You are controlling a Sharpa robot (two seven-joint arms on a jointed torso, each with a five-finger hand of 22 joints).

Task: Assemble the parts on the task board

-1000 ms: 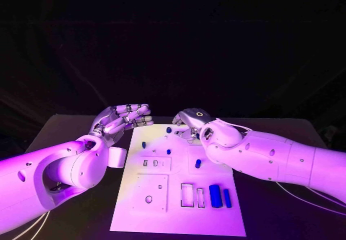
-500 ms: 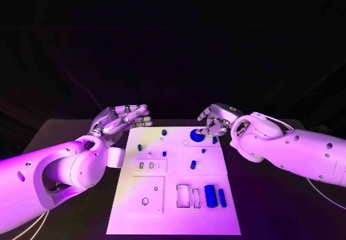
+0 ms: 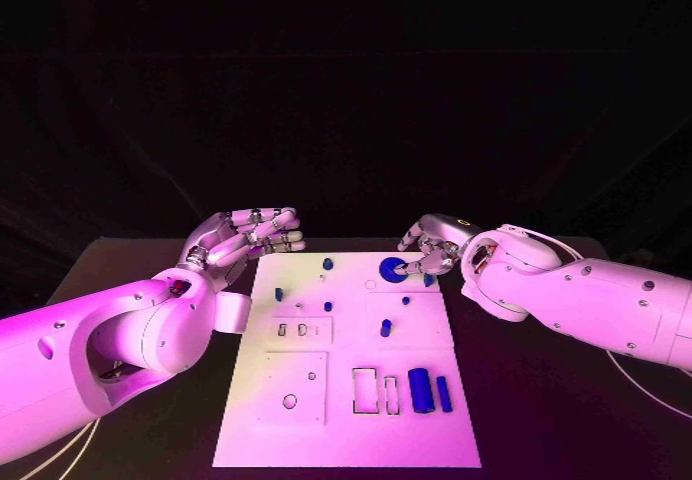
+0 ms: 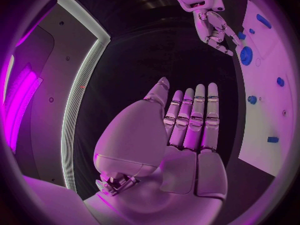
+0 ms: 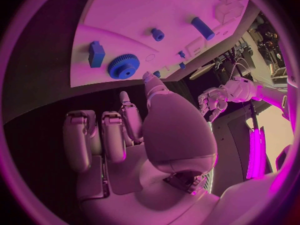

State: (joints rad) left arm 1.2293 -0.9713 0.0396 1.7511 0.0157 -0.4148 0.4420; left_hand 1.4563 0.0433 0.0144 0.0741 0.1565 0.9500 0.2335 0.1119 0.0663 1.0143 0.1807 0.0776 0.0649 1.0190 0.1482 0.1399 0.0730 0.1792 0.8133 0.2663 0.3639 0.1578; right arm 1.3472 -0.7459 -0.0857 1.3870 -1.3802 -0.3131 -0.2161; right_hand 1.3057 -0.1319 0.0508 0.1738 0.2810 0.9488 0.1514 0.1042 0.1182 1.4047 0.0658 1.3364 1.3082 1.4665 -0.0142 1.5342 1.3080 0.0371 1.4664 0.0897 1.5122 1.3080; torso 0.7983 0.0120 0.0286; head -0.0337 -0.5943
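Now: right robot hand empty, fingers curled, just beside blue gear at far right of task board. Left robot hand empty, fingers straight, together, off far-left corner.

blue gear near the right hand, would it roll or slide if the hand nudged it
The blue gear lies flat on the task board, so it would likely slide, not roll. Its toothed rim should give fingers some purchase. It looks rigid and probably light. The right hand sits beside it.
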